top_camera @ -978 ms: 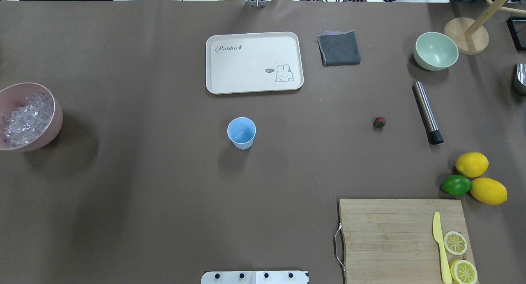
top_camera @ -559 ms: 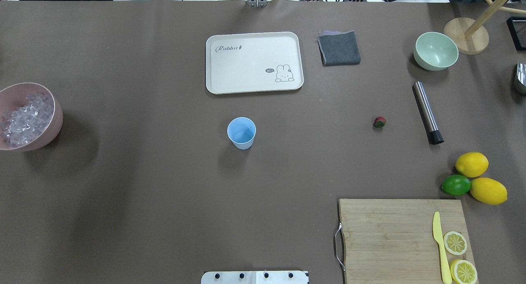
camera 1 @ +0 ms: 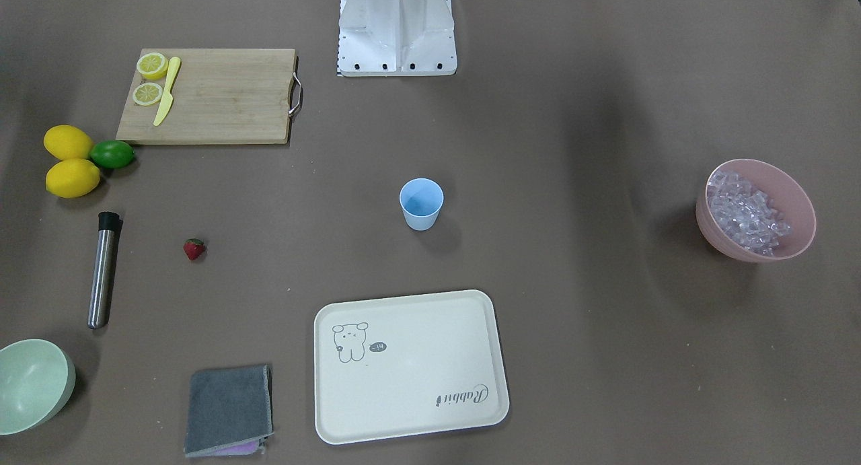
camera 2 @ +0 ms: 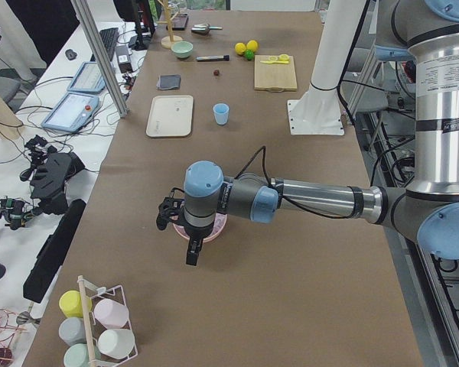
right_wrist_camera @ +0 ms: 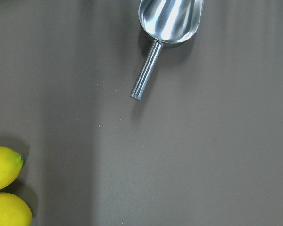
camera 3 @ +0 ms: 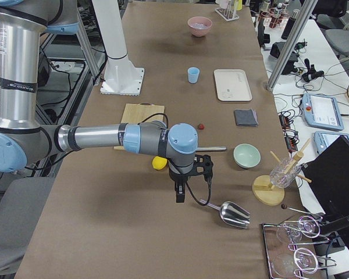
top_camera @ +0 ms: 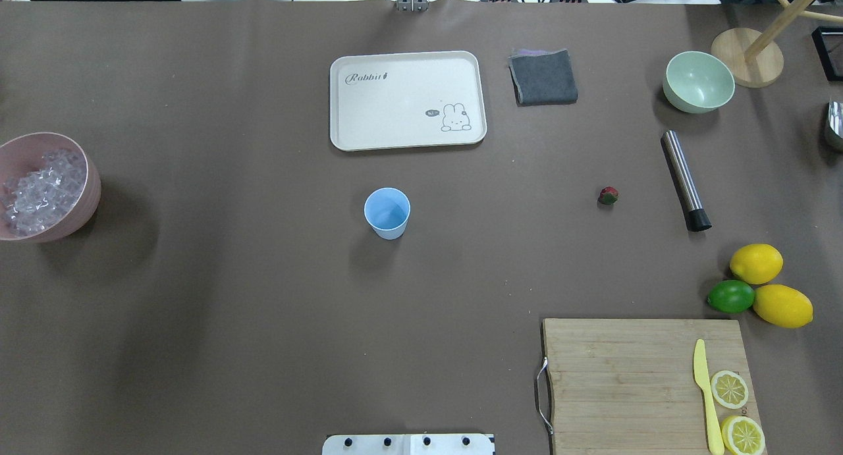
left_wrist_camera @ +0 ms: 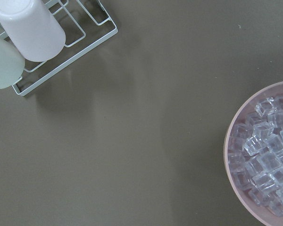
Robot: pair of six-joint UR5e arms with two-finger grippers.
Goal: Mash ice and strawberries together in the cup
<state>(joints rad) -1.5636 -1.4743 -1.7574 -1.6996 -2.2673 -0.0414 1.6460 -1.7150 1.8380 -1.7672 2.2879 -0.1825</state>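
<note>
Seen from overhead: cup (top_camera: 387, 213) upright at mid-table, strawberry (top_camera: 608, 195) well apart at its 3 o'clock, ice (top_camera: 36, 190) heaped in pink bowl (top_camera: 93, 186) at its 9 o'clock. Over the bowl, left gripper (camera 2: 192, 254); near metal scoop (camera 3: 233, 214), right gripper (camera 3: 179, 195); released or clenched, impossible to tell

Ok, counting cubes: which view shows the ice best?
Left wrist-mounted: the ice is close, cubes distinct, though the frame crops the bowl. Front-facing and overhead show a small pile; exterior right, a speck; in exterior left the arm covers it.

Upright empty cup (top_camera: 387, 213) mid-table; strawberry (top_camera: 608, 195) well apart; ice (top_camera: 39, 191) heaped in pink bowl (top_camera: 91, 195).
</note>
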